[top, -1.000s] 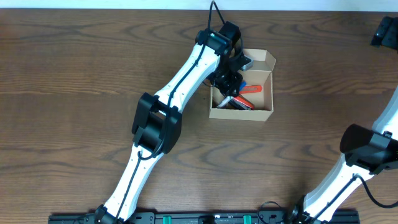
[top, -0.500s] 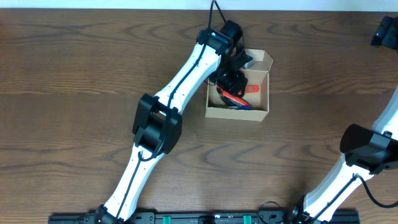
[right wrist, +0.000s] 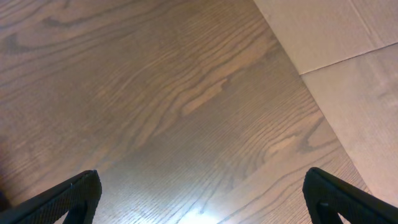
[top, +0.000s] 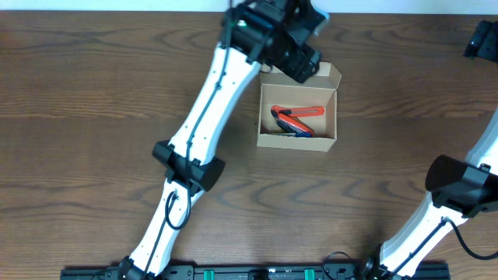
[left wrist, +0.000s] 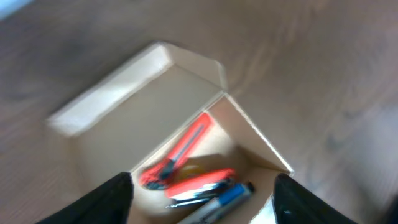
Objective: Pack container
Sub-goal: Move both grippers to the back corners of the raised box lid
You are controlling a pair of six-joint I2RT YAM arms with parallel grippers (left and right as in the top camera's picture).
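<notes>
Wooden table [top: 93, 93], open container [top: 297, 142] near far edge

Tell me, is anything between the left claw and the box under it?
Nothing: in the left wrist view, the open, empty left gripper looks straight into the container, onto the orange items and a blue marker inside.

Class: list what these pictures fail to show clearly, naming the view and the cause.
Contents of box: overhead, too small to count; left wrist, motion blur.
Flap: overhead, partly covered by left arm.
Left gripper: left wrist, fingers cut by bottom edge.
Right arm: overhead, cut by right edge.
</notes>
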